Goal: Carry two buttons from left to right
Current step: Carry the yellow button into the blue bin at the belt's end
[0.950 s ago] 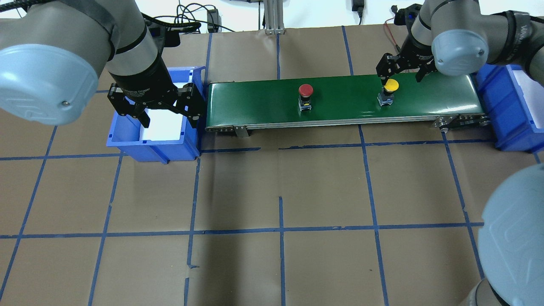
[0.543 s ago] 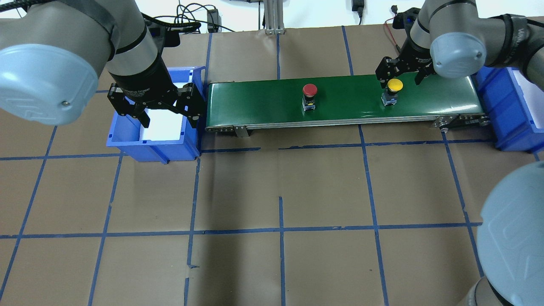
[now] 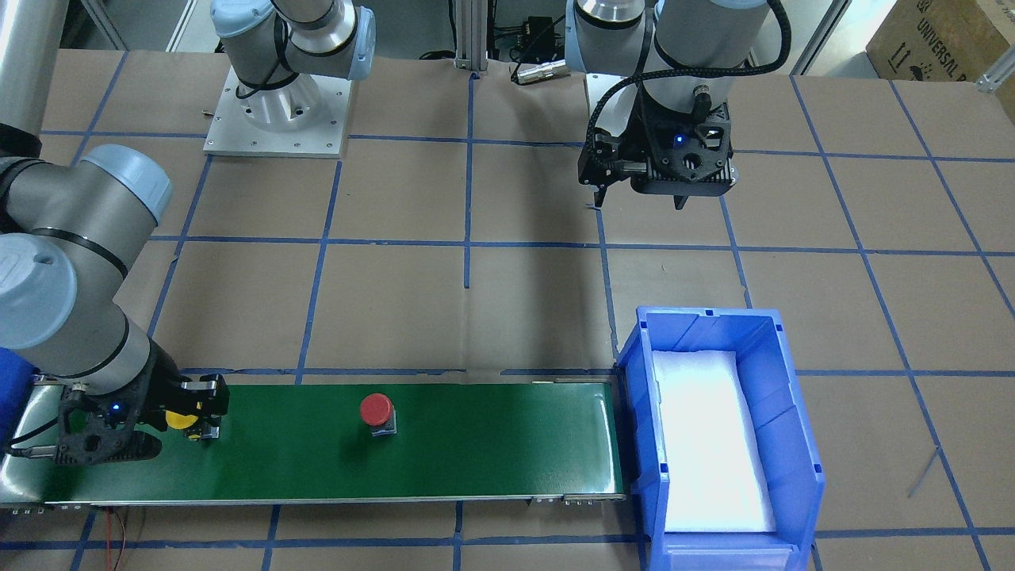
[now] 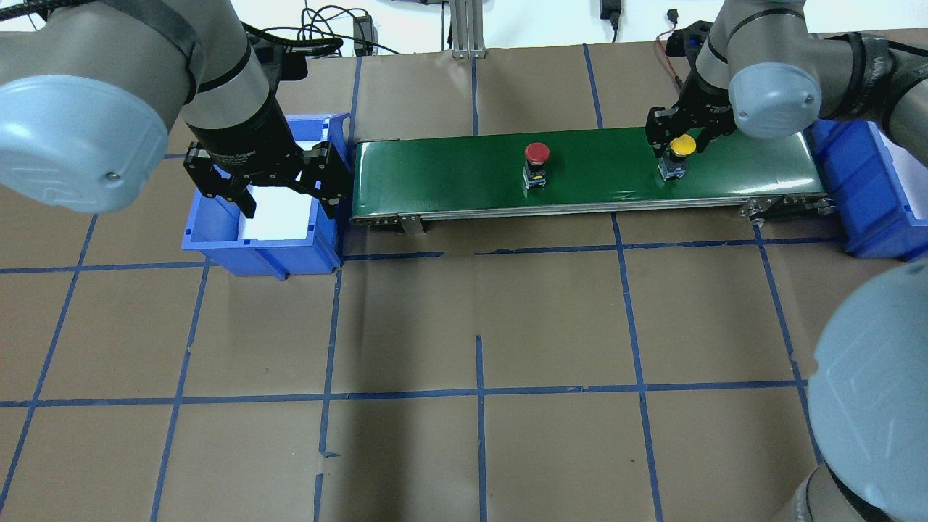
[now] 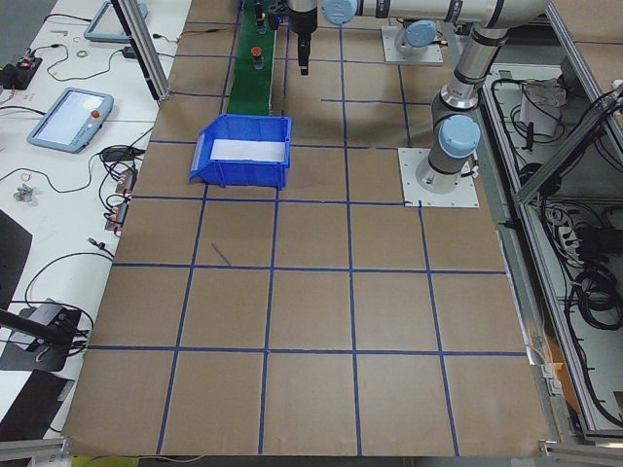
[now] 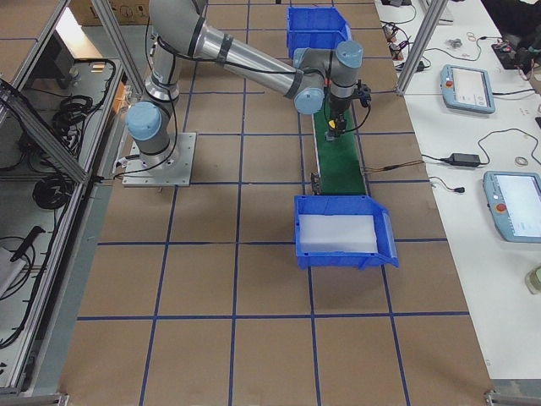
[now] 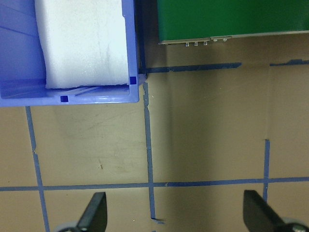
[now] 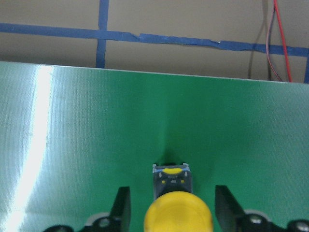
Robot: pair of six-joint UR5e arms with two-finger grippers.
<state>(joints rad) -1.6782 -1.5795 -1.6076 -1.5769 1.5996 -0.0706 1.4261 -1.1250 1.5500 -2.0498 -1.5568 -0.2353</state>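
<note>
The left arm reaches in with its wrist turned straight down. The left gripper (image 4: 290, 206) hangs high above the table near the left blue bin (image 4: 261, 255), its 2 fingers (image 7: 95, 212) spread wide and holding nothing. That bin, lined with white foam (image 4: 279, 217), stands at the left end of the green conveyor belt (image 4: 449, 170).

Both buttons stand upright on the belt. The red button (image 4: 536, 153) is about midway along it. The yellow button (image 4: 682, 147) is toward the right end, near the right blue bin (image 4: 859, 188).

The right arm bends in over that bin, and the right gripper (image 8: 176, 212) points down with 1 finger on each side of the yellow cap. The wrist view shows a slim gap on both sides, so the jaws are apart and not clamped.

A line of white print on the left gripper's black body is too small to read surely. A dark strap (image 4: 883, 58) on the right arm carries pale letters beginning "WAN". In the front-facing view a cardboard box (image 3: 940, 36) at the top right corner reads "UNIVERSAL".
</note>
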